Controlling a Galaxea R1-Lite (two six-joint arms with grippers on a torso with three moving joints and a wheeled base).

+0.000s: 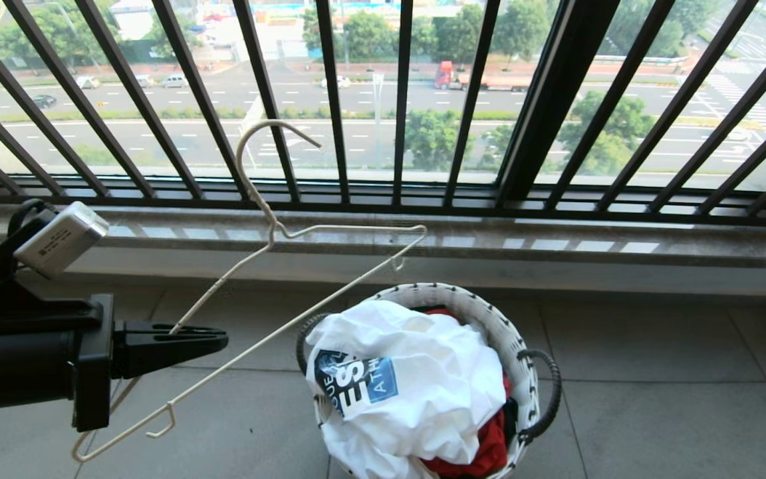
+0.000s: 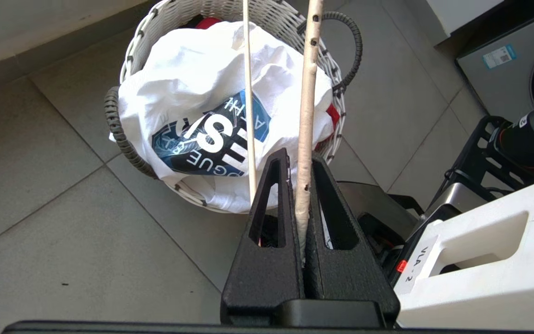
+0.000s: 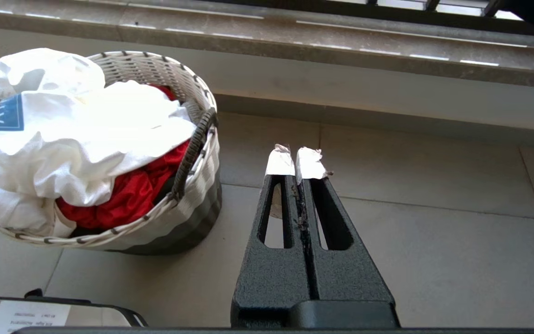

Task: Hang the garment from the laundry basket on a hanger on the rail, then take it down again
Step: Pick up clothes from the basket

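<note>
The hanger (image 1: pixel 264 211), a thin cream-white wire one, is held up at a slant in front of the window, hook uppermost. My left gripper (image 1: pixel 220 342) is shut on one of its shoulder wires, left of the laundry basket (image 1: pixel 463 296). The left wrist view looks down the fingers (image 2: pixel 276 208) and the clamped hanger wire (image 2: pixel 306 93) onto the basket (image 2: pixel 155 28). The garment (image 1: pixel 423 372), white with a dark blue emblem, lies crumpled on top of the basket (image 3: pixel 202 185). My right gripper (image 3: pixel 295 160) is shut and empty, high above the floor right of the basket. The rail is out of view.
A red cloth (image 1: pixel 489 452) lies under the white garment in the basket. The black barred window railing (image 1: pixel 330 100) and a stone sill (image 1: pixel 556 239) stand behind it. A washing machine (image 2: pixel 517 60) and my own white base (image 2: pixel 480 260) show in the left wrist view.
</note>
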